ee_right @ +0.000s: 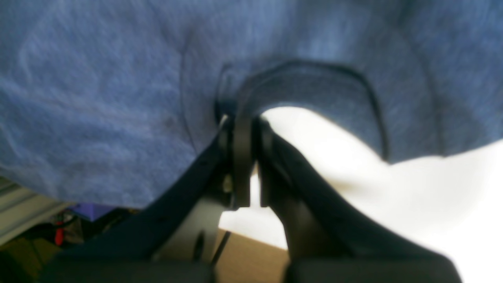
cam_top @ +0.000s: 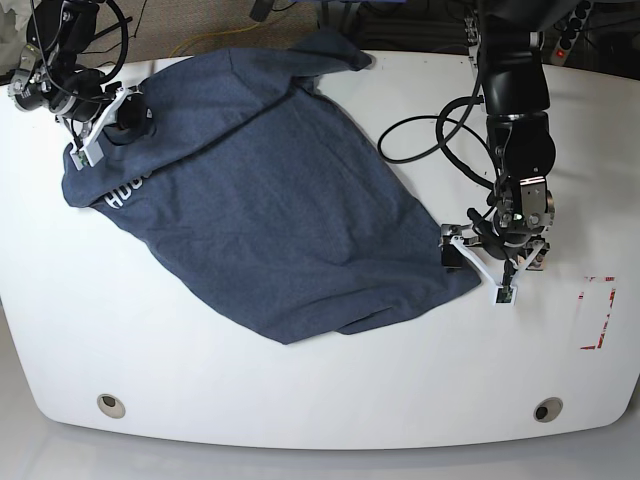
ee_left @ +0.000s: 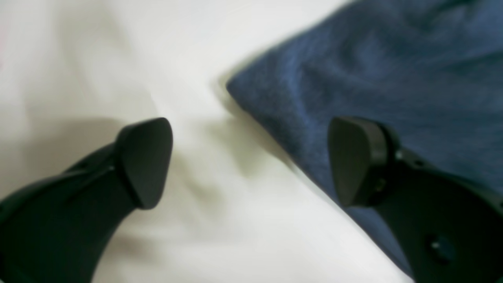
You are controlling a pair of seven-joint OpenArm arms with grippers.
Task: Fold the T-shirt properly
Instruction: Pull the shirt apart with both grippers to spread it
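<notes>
Cotton, soft and limp, is what the T-shirt [cam_top: 260, 200] looks to be: light, easy to drag, and likely to sag, crease or slide over the smooth white table [cam_top: 320, 400] if lifted by one spot. It lies spread and rumpled across the left and middle of the tabletop, running from the far left corner diagonally toward the right side, with one sleeve near the far edge and part of the white lettering showing at its left end. Best hold, I judge, is at hems, corners and the ribbed neckline, where doubled fabric gives the jaws something firm. The right gripper [ee_right: 245, 129], near the far left corner, has its jaws pressed together on the neckline band, with cloth hanging around it. The left gripper [ee_left: 251, 161], toward the right edge, hovers with its jaws spread wide and nothing between them; the shirt's lower corner [ee_left: 235, 88] lies just beside it, one finger [ee_left: 353, 157] over the fabric edge and the other finger [ee_left: 145, 161] over bare table.
</notes>
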